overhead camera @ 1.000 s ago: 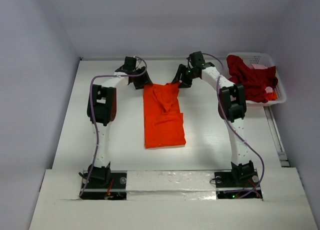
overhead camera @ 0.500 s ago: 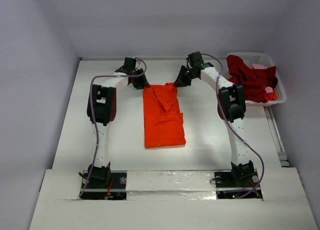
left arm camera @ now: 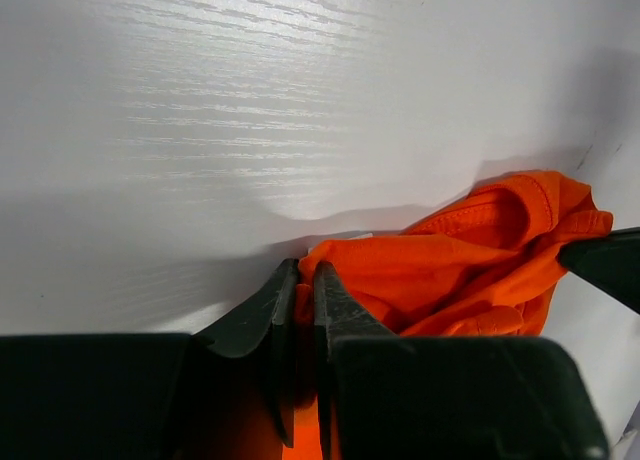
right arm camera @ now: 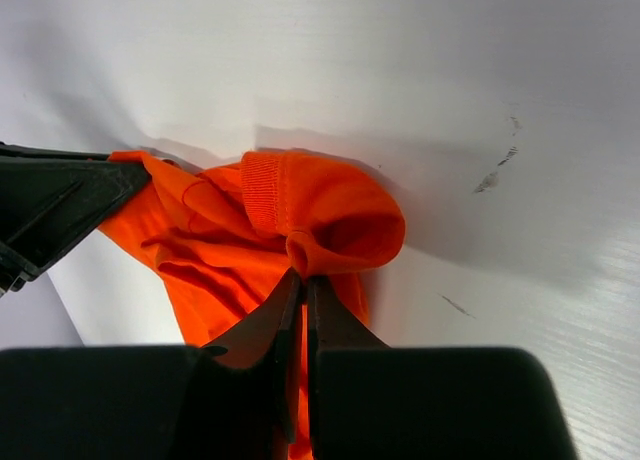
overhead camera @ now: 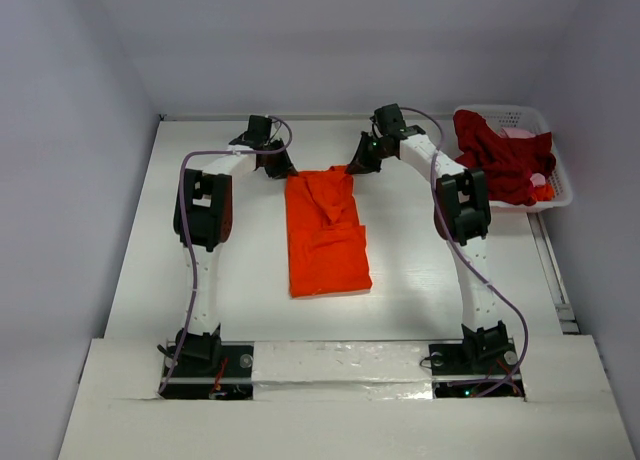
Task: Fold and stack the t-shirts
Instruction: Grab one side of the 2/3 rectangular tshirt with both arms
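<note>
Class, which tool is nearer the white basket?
Right. The right tool grips the orange shirt at its far corner nearest the basket; the left tool grips the opposite far corner, farther off.

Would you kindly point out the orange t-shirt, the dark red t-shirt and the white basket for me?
orange t-shirt [overhead camera: 328, 250], top view, middle of its folded body.
dark red t-shirt [overhead camera: 505, 160], top view, bunched middle.
white basket [overhead camera: 562, 188], top view, right wall.

I see a white table [overhead camera: 420, 270] with faint wood grain and glossy glare up close. Plain pale grey walls [overhead camera: 330, 40] box the table in at far, left and right. White ledge [overhead camera: 340, 362] on the table's near edge. Soft, even light.
</note>
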### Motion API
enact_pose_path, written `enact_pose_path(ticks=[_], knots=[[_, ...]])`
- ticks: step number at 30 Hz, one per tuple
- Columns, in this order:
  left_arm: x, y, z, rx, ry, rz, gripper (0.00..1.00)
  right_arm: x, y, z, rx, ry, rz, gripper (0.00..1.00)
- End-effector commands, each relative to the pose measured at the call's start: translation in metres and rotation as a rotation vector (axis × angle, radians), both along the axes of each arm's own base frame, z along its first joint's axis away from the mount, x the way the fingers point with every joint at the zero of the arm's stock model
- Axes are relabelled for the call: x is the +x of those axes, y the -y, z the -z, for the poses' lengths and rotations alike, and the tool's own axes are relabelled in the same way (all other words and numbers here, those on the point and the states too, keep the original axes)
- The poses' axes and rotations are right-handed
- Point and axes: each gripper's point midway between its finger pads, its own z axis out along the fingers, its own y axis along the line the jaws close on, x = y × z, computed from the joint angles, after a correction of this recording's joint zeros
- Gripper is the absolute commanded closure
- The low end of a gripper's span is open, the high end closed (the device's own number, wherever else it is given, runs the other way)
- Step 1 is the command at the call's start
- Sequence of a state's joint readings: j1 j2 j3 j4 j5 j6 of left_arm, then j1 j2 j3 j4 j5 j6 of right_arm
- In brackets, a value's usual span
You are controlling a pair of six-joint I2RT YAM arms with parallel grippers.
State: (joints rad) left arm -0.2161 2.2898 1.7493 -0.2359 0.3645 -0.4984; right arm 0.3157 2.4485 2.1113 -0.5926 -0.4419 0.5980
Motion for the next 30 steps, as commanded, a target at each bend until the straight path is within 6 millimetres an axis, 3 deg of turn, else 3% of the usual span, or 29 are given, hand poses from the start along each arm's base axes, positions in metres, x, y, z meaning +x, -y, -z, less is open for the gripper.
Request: enact_pose_path(ticks=[1,12,22,30], knots=[[0.000,-0.002,-0.021,-0.009,0.023,0.002,1.00,0.003,-0.008,-0.026,0.006,0.074,-0.021,1.00],[-0.011,0.008,-0.063,-0.053,0.067,0.036,1.00,-0.014,-0.026,-0.064,0.013,0.136,-0.076,1.00],[-0.037,0.015,-0.127,-0.081,0.149,0.070,1.00,-0.043,-0.022,-0.102,0.009,0.190,-0.092,1.00],[-0.056,0.014,-0.136,-0.060,0.118,0.092,1.00,-0.080,-0.026,-0.108,0.014,0.154,-0.123,1.00]])
